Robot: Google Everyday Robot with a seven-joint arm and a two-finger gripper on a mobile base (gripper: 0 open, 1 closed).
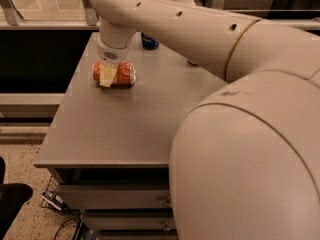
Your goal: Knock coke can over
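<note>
Flat grey rectangular worktop (125, 129), seen from above and from the robot's side. Large cream-white robot arm (200, 29) fills the right and upper part of the view and reaches across to the far left area of the worktop.

Small red-orange coke can (125, 73) lies on its side on the worktop, near the far left corner, long axis running left to right. It looks to rest on the surface, with a thin shadow under it.

Claw (106, 79) is at the end of the arm's cream wrist, pointing down, directly over and against the coke can. A pale part of the claw crosses the can's near face, left of its middle. Whether the claw is clamped on the can or merely standing around it, I cannot tell.

Small blue can (149, 42) stands farther back on the worktop, partly hidden by the arm, apart from the coke can.

Grey drawer fronts (115, 204) below the worktop's near edge. Dark cables (60, 204) on the speckled floor at lower left.
</note>
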